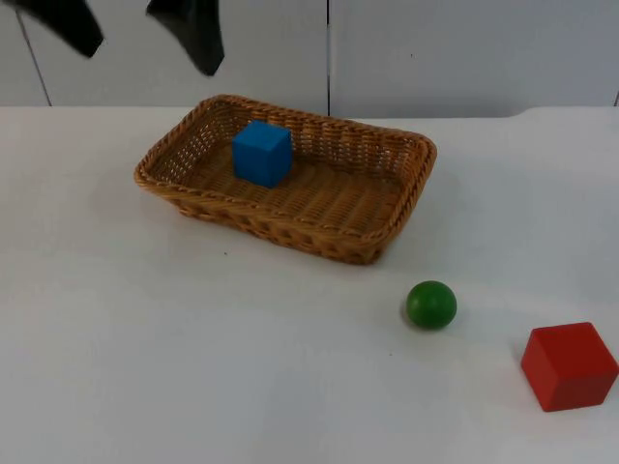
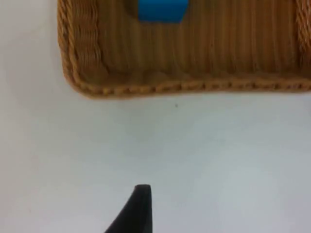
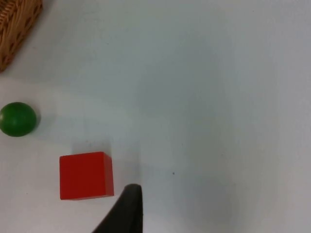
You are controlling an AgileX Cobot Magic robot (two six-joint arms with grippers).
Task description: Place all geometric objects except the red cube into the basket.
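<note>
Green ball (image 1: 430, 304) is sitting on the bare white table (image 1: 193, 367), near the wicker basket's (image 1: 387, 208) front right corner & apart from it, w/ the red cube (image 1: 569, 365) a bit farther out to its right. It's the one piece left to move, judging by the layout: blue cube (image 1: 262, 152) is already lying inside the basket toward the back left, resting flat on the woven floor. So the step in hand looks like the ball pick, not yet begun. Ball is looking small, glossy, uniformly green, nothing touching it; being round it'll prob roll if nudged, so the next move is calling for a centred descent & a grip across its middle, then a lift over the low rim. Red cube must stay put, and it's sitting close enough that the approach should be coming from the basket side. Right wrist view is looking down on ball (image 3: 18, 119) and red cube (image 3: 86, 175) w/ a basket corner (image 3: 17, 29) nearby, so the right arm seems best placed for the job. Left gripper (image 1: 135, 34) is hanging high at the back, above the table's far edge behind the basket; its fingers are open; can't tell the right gripper's finger state. Left wrist view is looking at the basket's near rim (image 2: 184, 87) and the blue cube (image 2: 162, 10) beyond.
</note>
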